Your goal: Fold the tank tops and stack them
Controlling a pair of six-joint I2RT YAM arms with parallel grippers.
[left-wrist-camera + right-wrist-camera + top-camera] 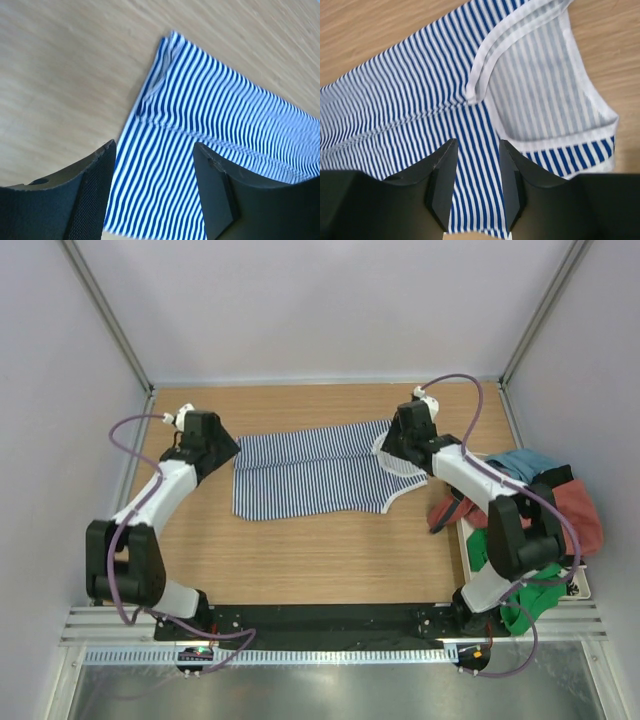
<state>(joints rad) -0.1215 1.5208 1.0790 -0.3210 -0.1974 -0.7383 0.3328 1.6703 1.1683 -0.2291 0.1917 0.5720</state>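
The striped tank top [310, 475] lies spread on the wooden surface [300, 560], towards the far side, between your 2 wrists. Its hem end points to your left arm [165, 485] and its white-trimmed neck and armholes to your right arm [470, 475]. From above, the right wrist covers the top's far right corner, and the left wrist hides whatever cloth lies right at the hem's far corner. A long crease runs along the middle, but you cannot tell whether the top is doubled over there.

The left jaws stand spread wide over the hem corner. In the left wrist view, stripes show flat between them and nothing is pinched. The right jaws stand apart by a narrower gap over the body, just beside the neckline trim, with cloth showing flat below and not gripped. Neither pair touches the cloth.

The rust-red tank top [585, 515] sits in a heap at the right edge, close beside the striped one. It is bunched with a teal piece [520, 462] and a dark one [557, 478], and the right arm partly covers it. Its trim and label cannot be made out. A green cloth [528, 608] spills near the arm's base, and only a corner of a white tray [580, 588] shows under the heap.
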